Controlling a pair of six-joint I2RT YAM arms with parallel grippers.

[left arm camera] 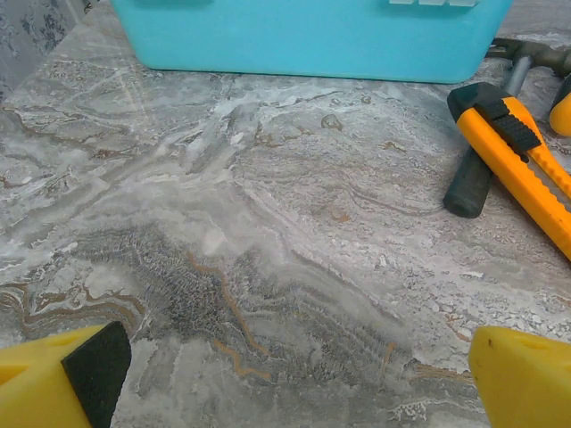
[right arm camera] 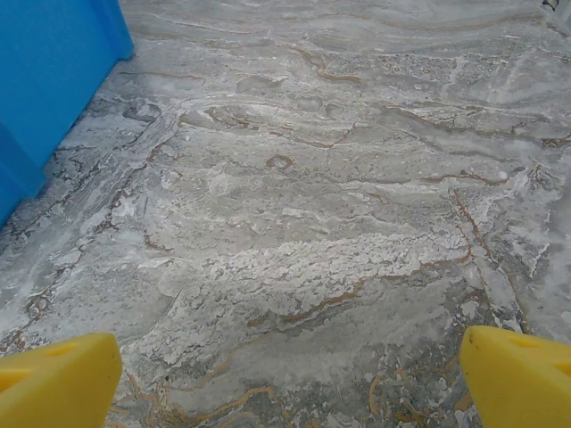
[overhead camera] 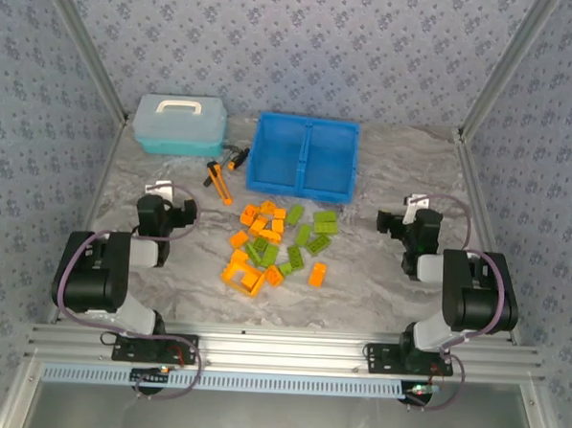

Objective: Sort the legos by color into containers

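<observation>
- The legos (overhead camera: 276, 250) are seen loose on the desk (overhead camera: 378, 286), orange and olive-green bricks mixed in one scatter, between the left fingers (left arm camera: 53, 383) and the right fingers (right arm camera: 522, 379) and touched by neither.
- The blue bin (overhead camera: 300, 189) is set beyond the pile, ahead of both pairs of fingers. No brick can be made out in its left compartment (overhead camera: 278, 154) or its right compartment (overhead camera: 329, 159).
- The sorting is judged not yet begun; the step in hand is the approach to a first brick.
- The next move is judged to call for one arm to be swung inward over the pile, a brick at the pile's edge to be singled out, and the fingers to be lowered astride it without neighbours being pushed.
- The left fingers are spread fully and nothing is held. Only bare desk lies between them, with a pale blue case (left arm camera: 312, 40) ahead and an orange utility knife (left arm camera: 526, 160) and a dark-handled tool (left arm camera: 477, 183) ahead to their right.
- The right fingers are likewise spread wide and empty, over bare desk, with the bin's blue wall (right arm camera: 45, 80) ahead to their left.
</observation>
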